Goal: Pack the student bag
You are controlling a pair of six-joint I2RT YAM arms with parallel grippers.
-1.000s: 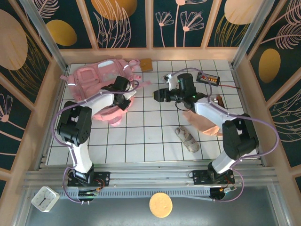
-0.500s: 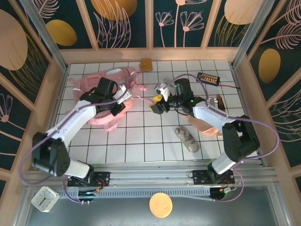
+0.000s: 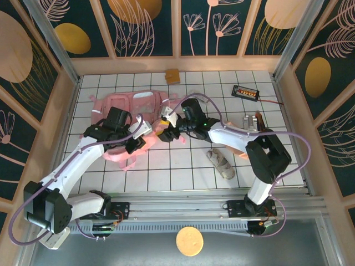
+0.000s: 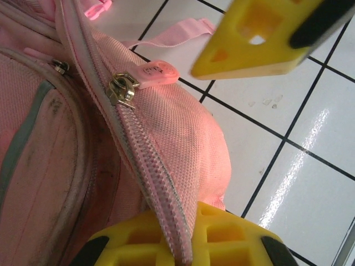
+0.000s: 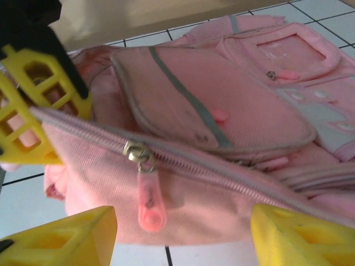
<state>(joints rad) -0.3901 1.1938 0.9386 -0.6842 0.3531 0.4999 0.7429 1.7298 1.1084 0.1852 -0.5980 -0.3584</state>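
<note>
My left pincer (image 4: 180, 235) is shut tight on the bag (image 3: 125, 105), nipping the zip seam close to a corner. I hold it there, I judge, to anchor the soft fabric: with nothing pinning it, a tug on the zip would only drag the whole bag across the table (image 3: 183, 166).

My right pincer (image 5: 183, 235) stands open with nothing in it. Its two yellow fingers sit either side of the zip pull (image 5: 148, 208), which hangs between them untouched. That placement reads as lining up to close on the tab and run the slider along the seam that my other pincer keeps taut. The bag has to be opened before anything can go in, so the packing itself is not yet begun.

The bag lies flat on the far left of the tiled table, in front of my left arm, with my two pincers meeting at its near right edge.

It is pink woven cloth, limp and slumped, and a little grubby with dark smudges. A front pocket with a grey stripe sits above the zip, and farther off there is a paler window panel. The slider is metal and the tab is a soft pink strip. From the left wrist the teeth look closed between slider and grip. Beyond that I cannot tell.
</note>
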